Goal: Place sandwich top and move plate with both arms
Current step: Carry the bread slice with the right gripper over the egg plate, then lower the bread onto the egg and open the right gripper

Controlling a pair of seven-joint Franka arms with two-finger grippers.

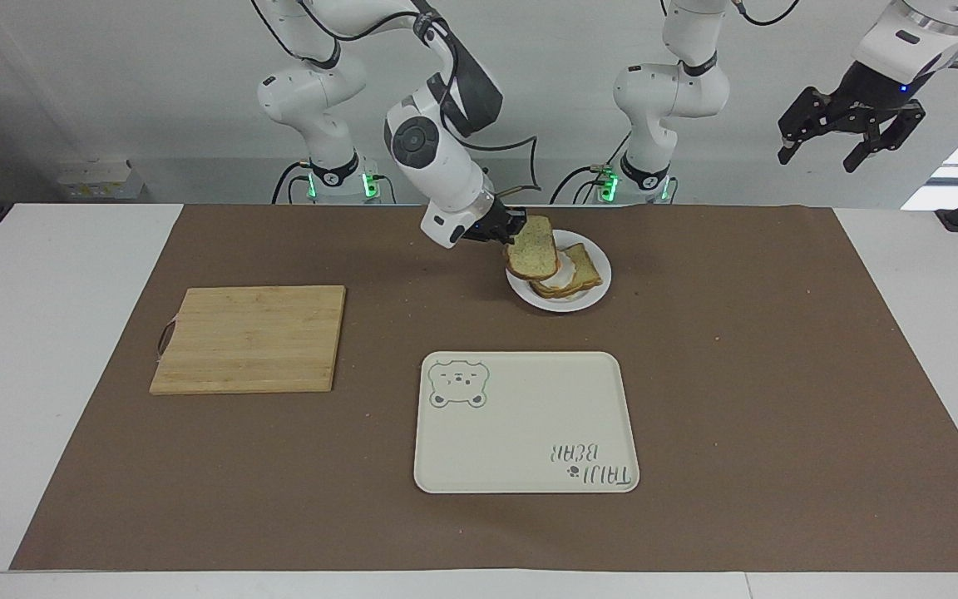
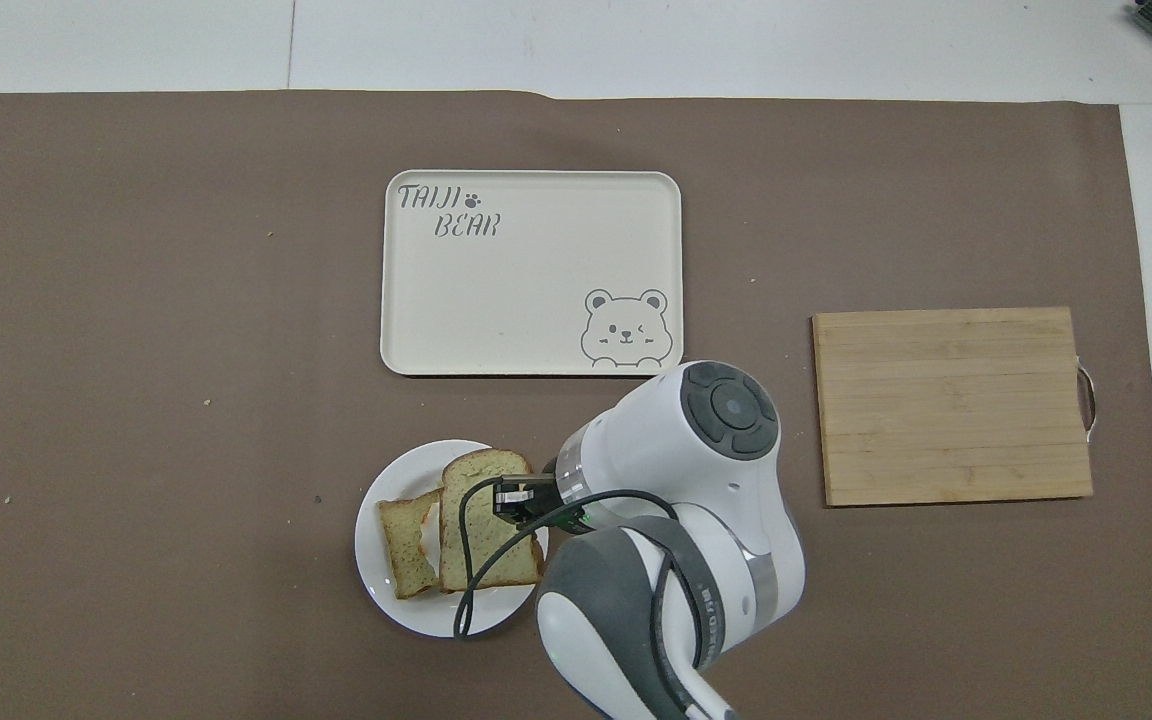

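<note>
1. Brown paper mat (image 1: 778, 399) covers the middle of the white table (image 1: 46, 333); every item sits on it.
2. Right gripper (image 1: 514, 228) is clenched on one edge of the sandwich top (image 1: 534, 248), a pale speckled slice with brown crust. The slice hangs tilted in the air over the plate (image 1: 598, 291), lower end down near the food.
3. In the overhead view the sandwich top (image 2: 486, 520) covers most of the toast slice (image 2: 404, 545) on the plate (image 2: 376, 580); a strip of toast and a sliver of egg white show at the edge toward the left arm's end.
4. In the facing view the toast slice (image 1: 585, 268) lies flat on the plate, a little egg white visible between it and the held slice. Whether the two slices touch cannot be told.
5. Left gripper (image 1: 851, 137) hangs high, out past the left arm's end of the mat, fingers spread and holding nothing; that arm waits.
6. Cream rectangular tray (image 1: 529, 391) lies farther from the robots than the plate. Printed writing reads "TAIJI BEAR" (image 2: 448, 210) with a small paw mark, and a bear face (image 2: 626, 328) is drawn in one corner.
7. Wooden cutting board (image 1: 250, 337) lies toward the right arm's end of the table, well apart from the tray, with a metal handle loop (image 1: 164, 339) on its outer edge.
</note>
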